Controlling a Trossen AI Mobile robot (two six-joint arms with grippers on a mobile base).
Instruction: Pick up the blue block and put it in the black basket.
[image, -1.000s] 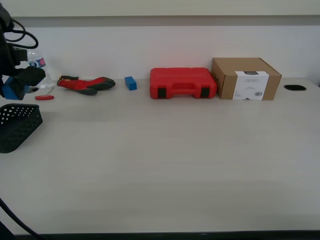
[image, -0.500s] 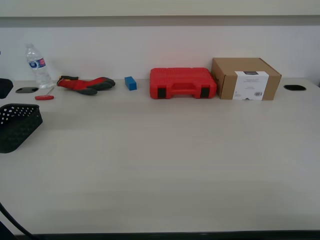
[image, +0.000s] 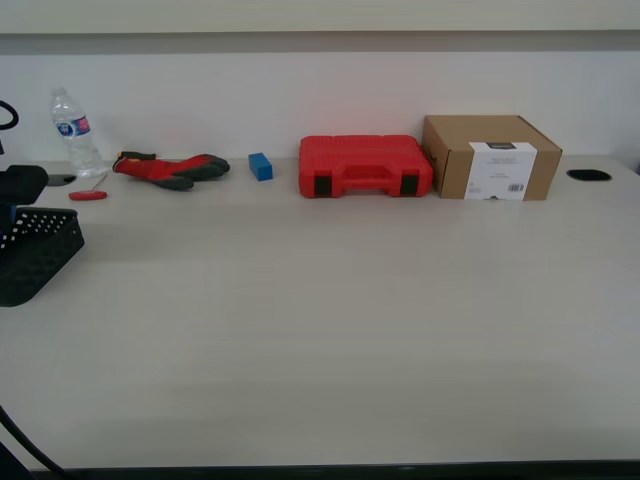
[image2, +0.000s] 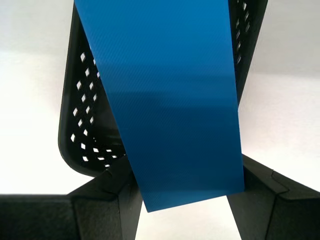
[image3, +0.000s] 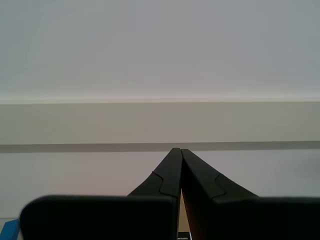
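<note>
1. My first gripper (image2: 182, 200) was pinching the block (image2: 165, 100) between its two fingers, which pressed on the block's opposite long sides near one end.
2. The block hung straight ahead of that gripper, over the basket (image2: 82, 120), whose perforated wall and floor showed beyond it on both sides. Whether the block had passed below the rim I could not tell.
3. My second gripper (image3: 179, 152) was pressed together with nothing between its fingers, aimed at a bare wall well away from the work.
4. Handling, as I judged it: the block looked rigid, with plain flat faces and a fine woven-looking texture, probably light for its bulk. Flat parallel sides suit a pinch; smooth faces could slip if the squeeze eased early. It seemed unlikely to break from a short drop into the basket.
5. The first wrist view alone showed the grip and the block. In the exterior view only a dark bit of the arm (image: 22, 183) appeared above the basket at that view's left edge, the block not clearly seen.
6. The exterior view showed the tabletop (image: 330, 330) and a smaller blue block (image: 261, 166) far from either gripper.
</note>
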